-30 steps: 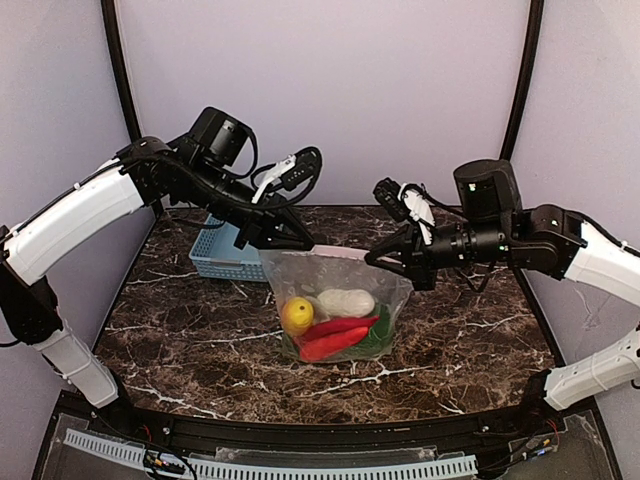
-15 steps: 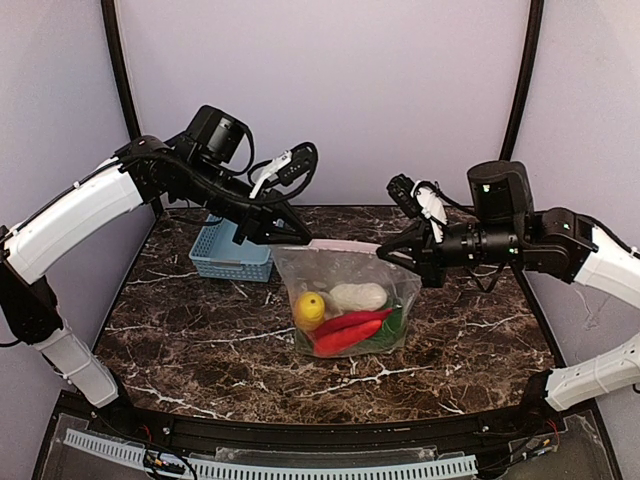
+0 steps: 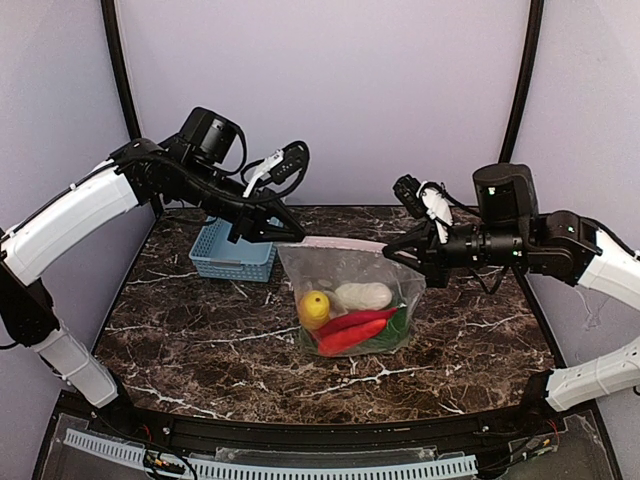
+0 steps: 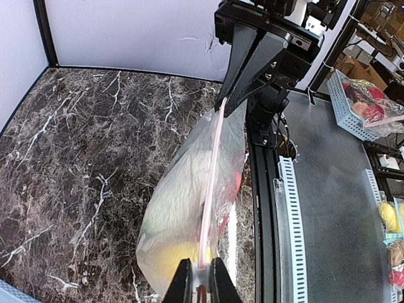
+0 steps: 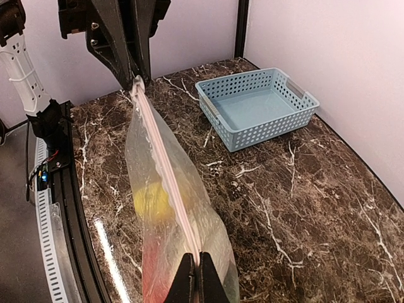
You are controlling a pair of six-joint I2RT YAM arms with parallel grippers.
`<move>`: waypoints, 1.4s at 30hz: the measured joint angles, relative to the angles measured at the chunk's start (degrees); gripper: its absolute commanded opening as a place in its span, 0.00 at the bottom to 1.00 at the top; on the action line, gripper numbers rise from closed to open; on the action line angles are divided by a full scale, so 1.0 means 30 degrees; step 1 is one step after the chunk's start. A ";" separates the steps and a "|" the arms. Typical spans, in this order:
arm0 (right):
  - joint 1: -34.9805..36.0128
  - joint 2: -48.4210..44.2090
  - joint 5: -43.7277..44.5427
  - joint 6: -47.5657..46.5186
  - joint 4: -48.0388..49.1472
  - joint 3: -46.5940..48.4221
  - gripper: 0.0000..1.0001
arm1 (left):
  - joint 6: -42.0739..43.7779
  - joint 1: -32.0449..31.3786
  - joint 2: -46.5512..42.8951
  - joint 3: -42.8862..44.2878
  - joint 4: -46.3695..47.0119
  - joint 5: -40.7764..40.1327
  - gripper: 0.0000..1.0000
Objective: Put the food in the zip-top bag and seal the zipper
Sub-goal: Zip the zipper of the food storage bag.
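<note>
Marble table [image 3: 180, 330] beneath, left fingers [image 4: 182, 287] and right fingers [image 5: 185, 284] pinch the zipper [image 3: 340, 243] (food [image 3: 350, 320] bagged).

food [image 3: 352, 322] in bag [image 3: 335, 264], basket [image 3: 231, 267] behind-left

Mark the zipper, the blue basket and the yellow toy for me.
zipper [image 5: 163, 165], right wrist view, middle of the pink strip.
blue basket [image 5: 271, 128], right wrist view, near lattice wall.
yellow toy [image 3: 314, 308], top external view, its middle.

Clear bag [image 3: 392, 283], pink zipper [image 3: 340, 242]; yellow, white, red, green food [image 3: 348, 326]; light-blue lattice basket [image 3: 232, 262]; white-veined brown marble table [image 3: 200, 340].
</note>
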 measured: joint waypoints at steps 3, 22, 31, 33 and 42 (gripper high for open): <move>-0.0044 -0.0058 0.0131 0.0000 0.0007 -0.0044 0.00 | 0.0000 0.0226 -0.0291 -0.0277 0.0044 0.0029 0.01; -0.0313 -0.0321 0.0430 0.0015 -0.0109 -0.0189 0.00 | -0.0022 0.1508 -0.1020 -0.1413 0.0510 0.0794 0.01; -0.0386 0.0080 0.1443 0.0503 0.0299 -0.0204 0.00 | -0.0568 0.1617 -0.1020 -0.1690 0.1268 0.0714 0.01; -0.0488 0.0670 0.2157 0.0867 0.0430 -0.0029 0.00 | -0.0969 0.1676 -0.0940 -0.1778 0.1683 0.0350 0.01; -0.2455 0.4575 0.4401 0.3104 0.1384 0.0998 0.00 | -0.3577 0.1989 0.0393 -0.2994 0.5399 -0.2084 0.57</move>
